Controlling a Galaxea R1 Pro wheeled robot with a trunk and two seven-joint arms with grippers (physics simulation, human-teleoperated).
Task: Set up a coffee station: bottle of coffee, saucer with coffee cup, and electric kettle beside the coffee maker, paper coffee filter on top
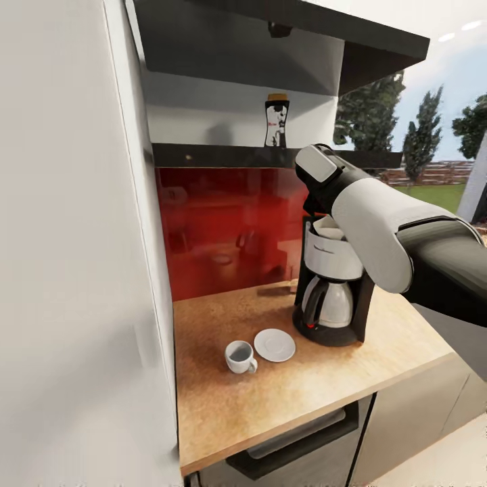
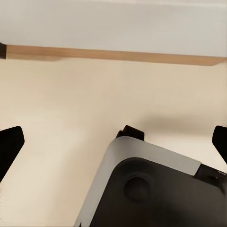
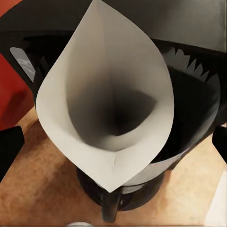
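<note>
One coffee maker (image 1: 331, 287) stands on the wooden bench (image 1: 318, 392), its metal carafe (image 1: 329, 304) seated in the base. One paper coffee filter (image 3: 111, 106), an open cone, sits in its top basket, directly beneath the right gripper (image 3: 113, 142), whose jaws are spread wide and grasp nothing. One coffee cup (image 1: 239, 356) stands just beside one saucer (image 1: 274, 344), left of the machine. One bottle of coffee (image 1: 276, 120) stands on the shelf (image 1: 223, 155). Left gripper (image 2: 113, 142): jaws released.
</note>
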